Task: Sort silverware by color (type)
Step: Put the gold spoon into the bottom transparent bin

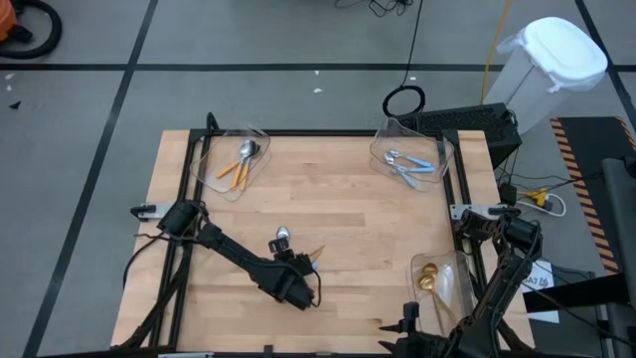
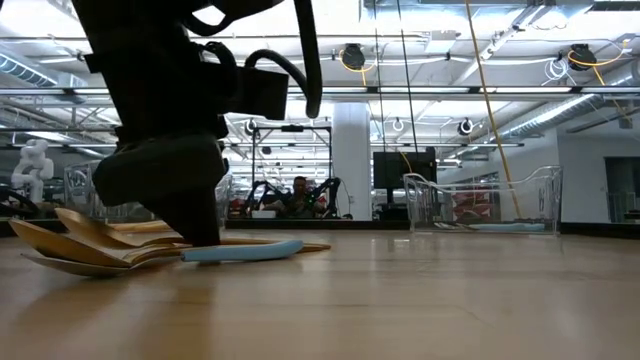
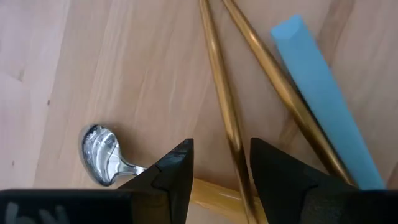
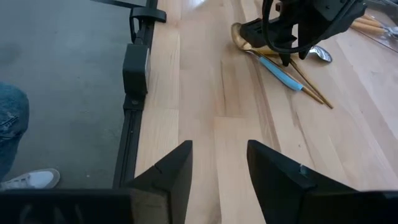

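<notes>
Down near the six o'clock side of the bench (image 1: 348,199), a little left of centre, the left gripper (image 3: 221,165) hangs low over a small cluster of loose spoons, released, its two dark fingers (image 3: 171,171) parted with a gold spoon handle (image 3: 221,93) running between them. A second gold handle (image 3: 280,87) lies just beside the first, crossing under a light blue handle (image 3: 323,93) on its outer side. At the nine o'clock side of the fingers sits the silver bowl of an orange-handled spoon (image 3: 102,155), whose handle passes beneath the fingertips. From bench level the gold spoon bowls (image 2: 80,255) lie stacked flat on the wood, touching, with the blue handle (image 2: 245,250) poking out toward three o'clock.

Three clear bins (image 1: 234,159) stand round the bench. The one at eleven o'clock holds orange-handled spoons (image 1: 240,164); the one at one o'clock (image 1: 442,149) holds blue-handled spoons (image 1: 407,167); the one at five o'clock (image 1: 457,288) holds gold spoons (image 1: 429,278).

The right gripper (image 4: 219,180) waits off at the five o'clock edge of the bench, also released, fingers apart above bare wood, well away from the cluster. A person's jeans leg and white shoe (image 4: 28,180) show on the floor beside the bench frame.
</notes>
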Controlling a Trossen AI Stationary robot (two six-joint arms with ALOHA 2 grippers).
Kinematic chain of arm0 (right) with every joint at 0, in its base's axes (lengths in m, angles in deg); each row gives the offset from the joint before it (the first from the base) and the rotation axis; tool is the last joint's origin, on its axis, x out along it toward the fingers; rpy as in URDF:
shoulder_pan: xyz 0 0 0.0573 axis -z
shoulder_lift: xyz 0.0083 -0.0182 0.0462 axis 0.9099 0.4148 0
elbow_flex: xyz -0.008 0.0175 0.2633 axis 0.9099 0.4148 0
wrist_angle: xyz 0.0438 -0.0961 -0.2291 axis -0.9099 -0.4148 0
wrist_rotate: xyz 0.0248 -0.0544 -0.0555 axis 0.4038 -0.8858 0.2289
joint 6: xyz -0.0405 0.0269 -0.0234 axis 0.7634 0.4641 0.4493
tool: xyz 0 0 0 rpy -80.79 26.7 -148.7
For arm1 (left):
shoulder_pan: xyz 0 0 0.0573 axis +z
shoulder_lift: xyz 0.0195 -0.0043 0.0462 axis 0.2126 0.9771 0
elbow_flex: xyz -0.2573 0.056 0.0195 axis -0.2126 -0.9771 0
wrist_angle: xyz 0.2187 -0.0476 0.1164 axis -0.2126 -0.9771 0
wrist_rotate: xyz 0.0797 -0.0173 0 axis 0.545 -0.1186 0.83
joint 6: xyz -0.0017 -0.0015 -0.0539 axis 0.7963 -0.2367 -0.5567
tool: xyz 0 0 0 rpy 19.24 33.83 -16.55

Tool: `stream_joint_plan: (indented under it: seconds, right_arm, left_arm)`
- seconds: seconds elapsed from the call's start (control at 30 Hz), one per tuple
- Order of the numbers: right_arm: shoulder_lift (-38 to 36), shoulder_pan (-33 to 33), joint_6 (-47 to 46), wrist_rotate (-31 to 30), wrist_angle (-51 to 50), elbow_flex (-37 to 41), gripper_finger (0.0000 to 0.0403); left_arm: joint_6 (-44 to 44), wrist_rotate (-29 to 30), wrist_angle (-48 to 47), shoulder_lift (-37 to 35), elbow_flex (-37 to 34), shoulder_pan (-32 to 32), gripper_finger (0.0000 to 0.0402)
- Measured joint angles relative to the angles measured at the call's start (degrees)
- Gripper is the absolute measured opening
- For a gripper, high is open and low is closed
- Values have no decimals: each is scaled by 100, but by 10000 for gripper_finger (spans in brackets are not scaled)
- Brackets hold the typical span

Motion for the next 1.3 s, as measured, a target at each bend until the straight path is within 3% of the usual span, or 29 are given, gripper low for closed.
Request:
stream_joint_plan:
  seconds: [0.13,0.4,0.6,0.83,1.1,1.3]
  right_arm:
    - [0,0,43,-2,0,0,146]
    - [0,0,61,-6,2,0,146]
    - [0,53,100,-47,12,19,146]
    - [-4,354,-237,-310,-4,76,146]
    - [-4,802,-19,-336,87,79,146]
    - [-4,977,342,-485,321,-63,146]
  left_arm:
    - [411,-80,192,0,-12,11,142]
    - [581,-246,342,2,-12,61,17]
    - [584,-195,117,53,237,33,12]
    - [885,344,-219,57,1048,-156,10]
    - [2353,698,-168,40,1948,-561,9]
    - [3316,698,-164,37,2169,-809,8]
